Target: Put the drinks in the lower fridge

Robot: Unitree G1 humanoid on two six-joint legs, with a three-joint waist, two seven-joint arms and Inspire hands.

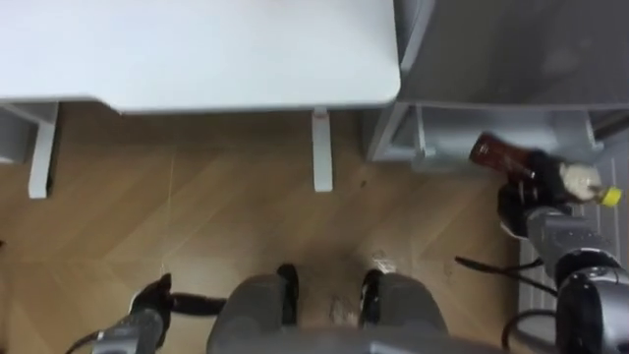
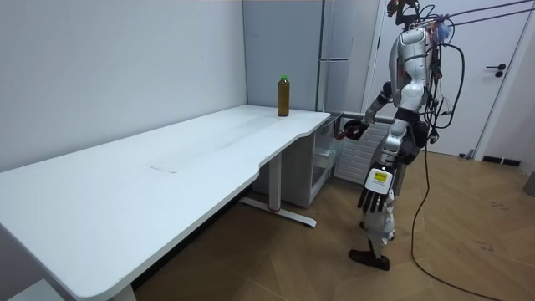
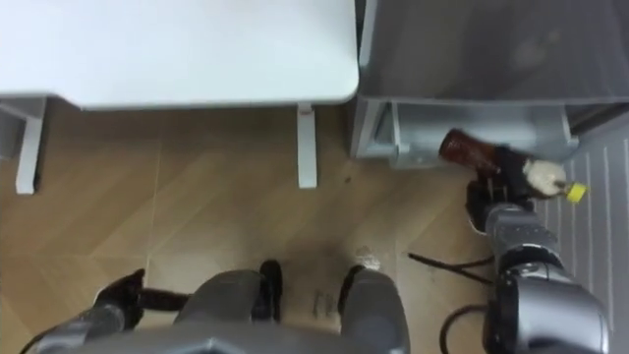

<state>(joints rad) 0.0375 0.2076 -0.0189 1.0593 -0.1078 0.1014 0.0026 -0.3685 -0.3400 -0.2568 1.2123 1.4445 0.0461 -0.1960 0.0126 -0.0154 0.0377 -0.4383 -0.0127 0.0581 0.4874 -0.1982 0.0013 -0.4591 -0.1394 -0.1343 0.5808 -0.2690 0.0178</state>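
"How far along were you?"

"No drink inside that I could see. My right hand (image 1: 524,193) had its fingers clenched round a dark brown bottle (image 1: 494,153), just before the grey fridge's open lower compartment (image 1: 442,126). A green-capped brown bottle (image 2: 283,94) stood on the white surface (image 2: 209,146). My left hand (image 2: 374,195) hung loose."

"And its long axis?"

"Nearly level, aimed at the fridge, slanting left."

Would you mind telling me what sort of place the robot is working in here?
Most likely an office or lab room, not a home kitchen: a long white desk on metal legs, a tall grey fridge in the corner, and a wood floor.
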